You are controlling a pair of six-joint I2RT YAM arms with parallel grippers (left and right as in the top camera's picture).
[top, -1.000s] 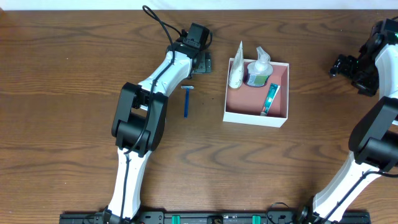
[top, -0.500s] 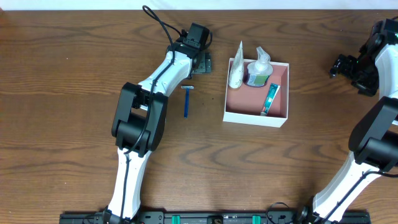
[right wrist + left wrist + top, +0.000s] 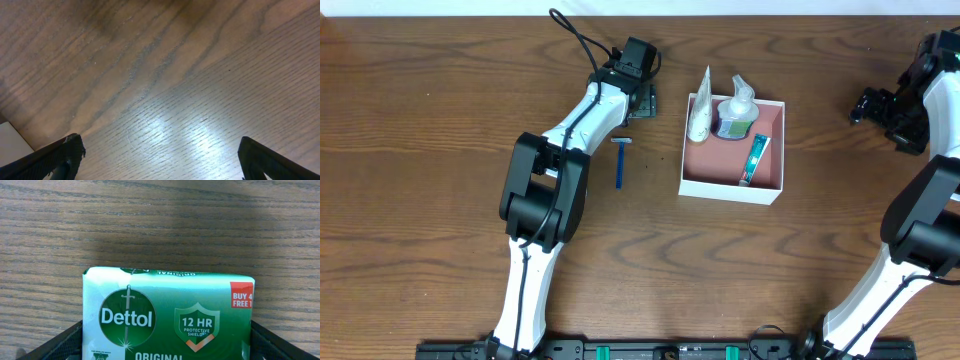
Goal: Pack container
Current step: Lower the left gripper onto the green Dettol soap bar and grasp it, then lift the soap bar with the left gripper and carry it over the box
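The container (image 3: 732,189) is a square white box with a pink-brown inside, right of the table's middle. It holds a white tube (image 3: 698,118), a pump bottle (image 3: 737,110) and a green packet (image 3: 754,160). My left gripper (image 3: 645,100) is left of the container, near the table's far edge. In the left wrist view its fingers press both short ends of a green-and-white Dettol soap packet (image 3: 167,317). My right gripper (image 3: 872,105) is open and empty at the far right; its wrist view shows its jaws (image 3: 160,160) over bare wood.
A blue razor (image 3: 620,160) lies on the table between the left arm and the container. A white corner (image 3: 12,137) shows at the lower left of the right wrist view. The table is brown wood.
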